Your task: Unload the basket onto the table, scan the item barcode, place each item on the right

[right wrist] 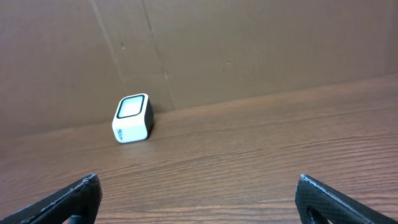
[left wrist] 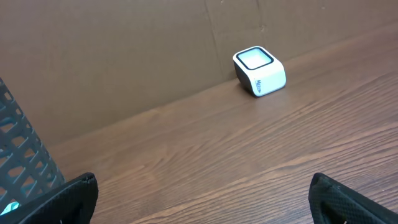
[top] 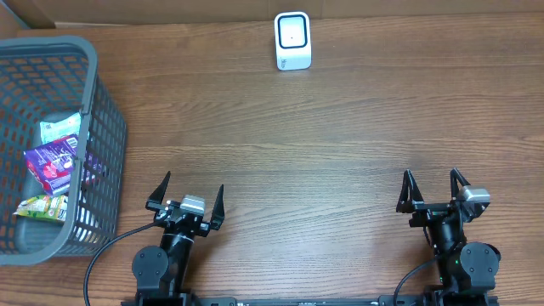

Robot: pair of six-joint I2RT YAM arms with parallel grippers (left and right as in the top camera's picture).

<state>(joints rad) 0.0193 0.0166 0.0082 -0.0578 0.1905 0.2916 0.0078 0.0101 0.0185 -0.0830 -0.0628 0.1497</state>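
Open wood runs across the bench (top: 340,127) from my two hands to the far edge, where a brown cardboard wall (left wrist: 124,56) closes it off. The left side is taken up by the grey basket (top: 92,81), whose right wall stands near my left hand (top: 192,185), just off to its left. My left hand sits low at the near edge, pointing toward the far wall, its fingers (left wrist: 68,199) spread wide with nothing between them. My right hand (top: 432,176) is at the near edge too, well apart from the left and pointing ahead, its fingers likewise spread and holding nothing (each wrist view shows only the dark tips in the lower corners). The scanner (top: 292,40), a small white box with a dark-rimmed window, stands by the far wall, roughly midway between my hands. The items lie in the basket: a purple packet (top: 53,163), a green packet (top: 42,206) nearer me and a pale green packet (top: 61,129) behind it. A black cable (top: 102,255) loops out from my left arm's base beside the basket
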